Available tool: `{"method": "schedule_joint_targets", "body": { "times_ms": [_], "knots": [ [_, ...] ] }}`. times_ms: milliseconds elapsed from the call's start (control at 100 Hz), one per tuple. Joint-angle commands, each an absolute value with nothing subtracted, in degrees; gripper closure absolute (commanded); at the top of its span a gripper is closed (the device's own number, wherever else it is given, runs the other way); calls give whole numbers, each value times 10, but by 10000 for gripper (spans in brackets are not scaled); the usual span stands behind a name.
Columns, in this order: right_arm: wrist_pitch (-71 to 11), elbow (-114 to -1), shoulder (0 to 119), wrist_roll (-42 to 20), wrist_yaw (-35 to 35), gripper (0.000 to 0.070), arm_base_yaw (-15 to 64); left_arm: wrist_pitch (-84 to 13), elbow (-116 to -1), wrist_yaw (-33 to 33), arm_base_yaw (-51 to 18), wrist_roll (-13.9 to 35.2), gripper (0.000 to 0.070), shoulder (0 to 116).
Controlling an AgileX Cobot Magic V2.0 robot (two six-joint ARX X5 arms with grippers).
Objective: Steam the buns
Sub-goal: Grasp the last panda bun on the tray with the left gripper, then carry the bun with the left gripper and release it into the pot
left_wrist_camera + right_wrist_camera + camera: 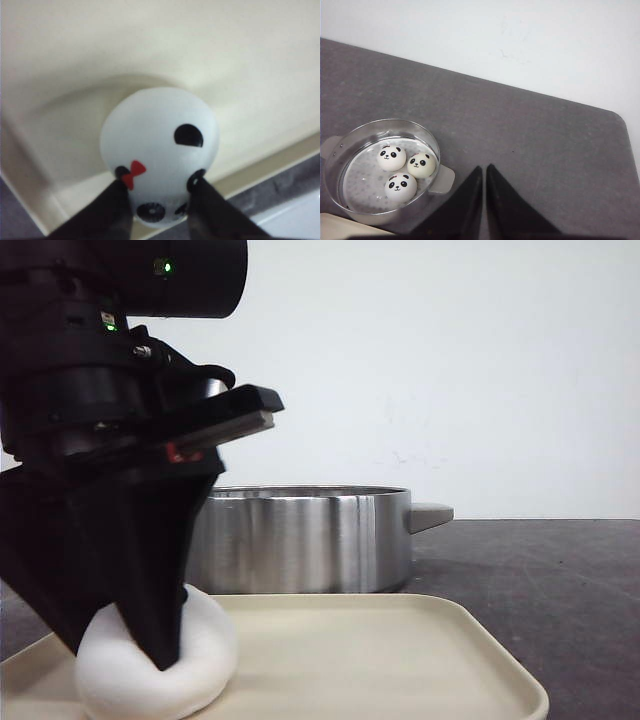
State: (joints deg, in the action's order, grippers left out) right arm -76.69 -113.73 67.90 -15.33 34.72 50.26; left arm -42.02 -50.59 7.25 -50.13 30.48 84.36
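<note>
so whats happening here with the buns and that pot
The left gripper has its fingers around the last panda bun, which sits on the cream tray. Three buns already lie inside the steel steamer pot just behind the tray. The right gripper is shut and empty, above the dark table beside the pot. So three of four are loaded.

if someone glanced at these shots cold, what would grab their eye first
Probably the big black left tool filling the near left of the front view, clamped on a white panda bun with a red bow that sits on the cream tray. Next, the shiny steel pot behind the tray, with three more panda buns inside. The right tool hangs shut over the dark table.
</note>
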Motion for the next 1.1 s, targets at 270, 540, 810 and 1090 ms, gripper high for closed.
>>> {"method": "schedule_joint_targets", "body": {
  "times_ms": [270, 540, 810, 1090],
  "knots": [
    [-790, -1147, 683, -165, 350, 696, 509, -438, -527, 87, -509, 251, 690, 818],
    [-797, -1147, 684, -165, 361, 695, 509, -441, -613, 117, -519, 262, 690, 678],
    [-795, -1147, 685, -165, 361, 695, 509, -467, -785, 47, -472, 178, 690, 698],
    [-793, -1147, 685, -165, 361, 696, 509, -496, -866, 44, -383, 119, 690, 842]
  ]
}}
